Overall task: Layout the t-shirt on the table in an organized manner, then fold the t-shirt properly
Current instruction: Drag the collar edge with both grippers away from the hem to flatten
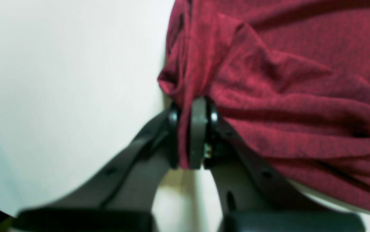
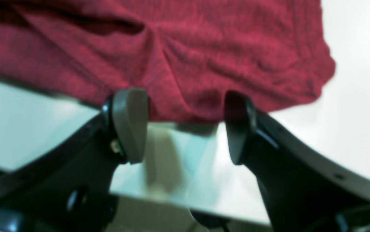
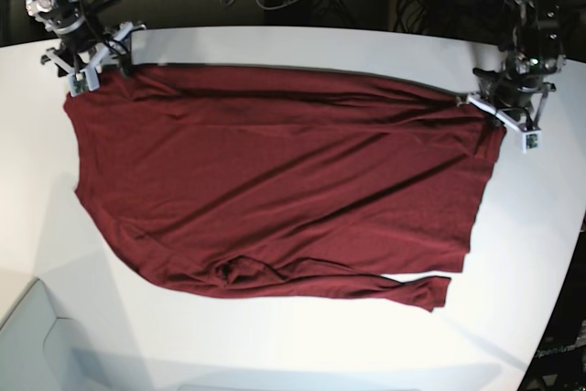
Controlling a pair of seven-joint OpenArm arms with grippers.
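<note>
Two grippers sit at opposite far corners of the t-shirt [image 3: 275,190], and that pairing is what the coming move depends on. In the base view the garment lies spread over the middle of the table [image 3: 540,254], its long axis running roughly from 9 to 3 o'clock, with a loose bunched fold along the near edge toward 6 o'clock and a tail of cloth trailing toward 4 o'clock.

At about 2 o'clock in that view, the left gripper [image 1: 193,129] has its jaws pressed together on a pinch of the maroon cloth; its wrist view shows fabric squeezed between the two pads and fanning away toward 1 to 3 o'clock. That corner looks lifted slightly and drawn taut.

At about 10 o'clock in the base view, the right gripper [image 2: 185,125] stands with its jaws spread wide and the edge of the maroon cloth between them. From its wrist view, the shirt's hem reaches in between the fingertips from 12 o'clock, its edge close to them, though the blur does not settle whether the pads touch it.

By my reading, the right arm is nearer the free corner and would only have to close its jaws to take cloth again, while the left already has its hold.

No brand, label or readable writing shows on the shirt, the table or the arms.
</note>
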